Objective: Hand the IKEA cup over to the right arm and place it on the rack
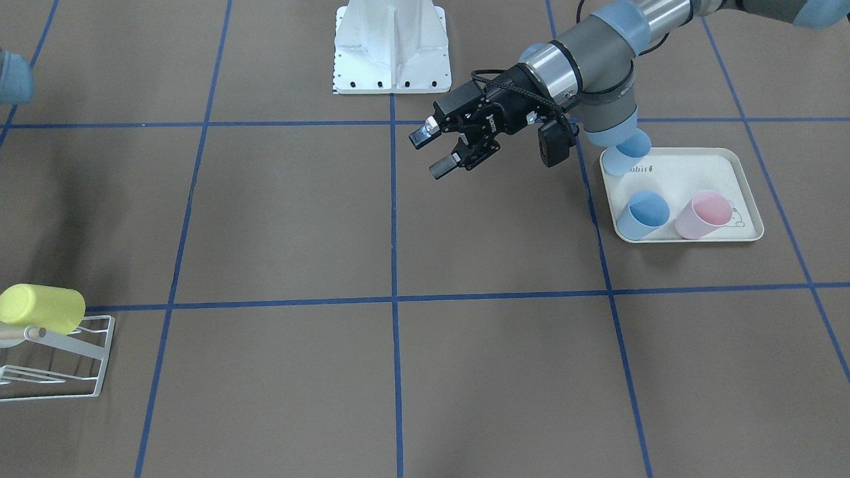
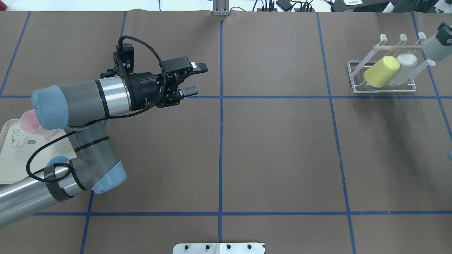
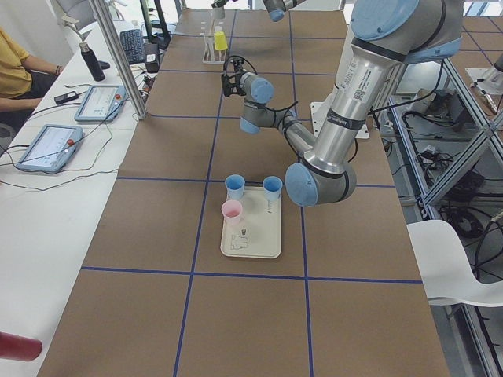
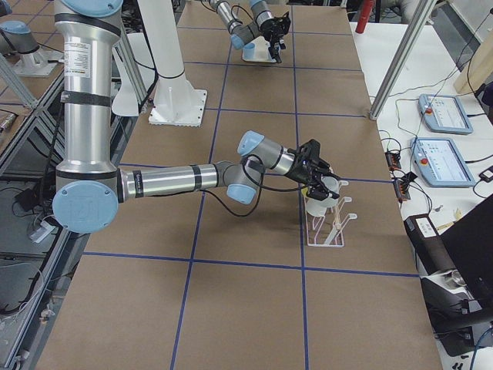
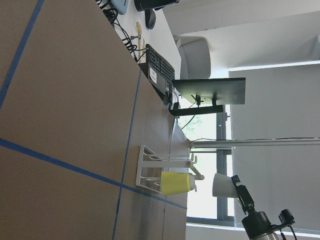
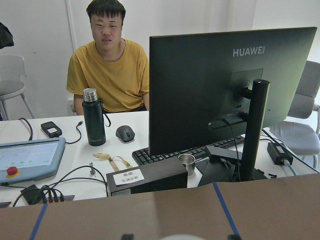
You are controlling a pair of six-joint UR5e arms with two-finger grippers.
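Note:
The IKEA cup (image 2: 404, 67) is white and sits over the white wire rack (image 2: 383, 88), just beside a yellow cup (image 2: 381, 72) that rests on a prong. My right gripper (image 4: 323, 183) is at the rack's top with its fingers on the white cup. The right wrist view shows only the cup's rim (image 6: 182, 237) between the two fingertips. Whether the cup touches a prong I cannot tell. My left gripper (image 2: 192, 79) hangs open and empty above the table, left of the centre line.
A cream tray (image 1: 744, 166) under the left arm holds two blue cups (image 1: 643, 214) and a pink cup (image 1: 705, 214). Beyond the table's far edge are a monitor (image 6: 230, 85), a keyboard, a bottle and a seated person (image 6: 107, 75).

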